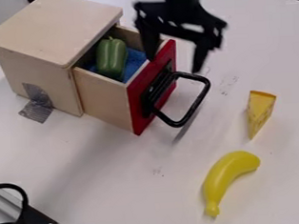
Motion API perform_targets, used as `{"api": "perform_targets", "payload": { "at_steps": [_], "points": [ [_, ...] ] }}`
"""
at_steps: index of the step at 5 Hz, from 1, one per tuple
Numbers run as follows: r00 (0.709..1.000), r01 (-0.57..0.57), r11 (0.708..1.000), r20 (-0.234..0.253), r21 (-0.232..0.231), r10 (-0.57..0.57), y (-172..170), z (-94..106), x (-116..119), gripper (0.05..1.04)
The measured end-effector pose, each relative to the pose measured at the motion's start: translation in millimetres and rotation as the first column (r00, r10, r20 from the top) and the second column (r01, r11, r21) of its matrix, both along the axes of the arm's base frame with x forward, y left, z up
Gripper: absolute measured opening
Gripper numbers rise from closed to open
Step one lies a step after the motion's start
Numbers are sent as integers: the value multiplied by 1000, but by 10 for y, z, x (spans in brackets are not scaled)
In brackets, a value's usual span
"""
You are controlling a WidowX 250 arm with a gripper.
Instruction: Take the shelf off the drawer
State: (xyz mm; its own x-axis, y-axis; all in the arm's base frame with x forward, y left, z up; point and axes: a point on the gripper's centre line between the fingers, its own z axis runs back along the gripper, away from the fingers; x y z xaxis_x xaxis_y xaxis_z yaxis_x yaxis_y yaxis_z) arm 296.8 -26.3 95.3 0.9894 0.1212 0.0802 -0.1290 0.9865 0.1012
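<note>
Drawer pulled out, green pepper inside, gripper near front

The light is bright, and the table looks pale. It seems to come from above, as the box is lighter on top than on its sides. A big, soft gray shadow lies on the table below the drawer. A thin, darker one is by the handle. Inside the drawer it is dimmer. The gripper is very dark and a bit smeary.
</note>
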Motion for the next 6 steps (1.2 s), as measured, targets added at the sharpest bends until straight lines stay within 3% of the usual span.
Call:
{"api": "perform_targets", "payload": {
  "at_steps": [2, 4, 6],
  "points": [
    [997, 44, 999, -67, -12, -44, -228, -347, 92, 998],
    [991, 31, 1000, -132, 7, -29, -150, -685, 13, 969],
    [992, 17, 1000, -127, 4, -17, -145, -737, -20, 392]
  ]
}}
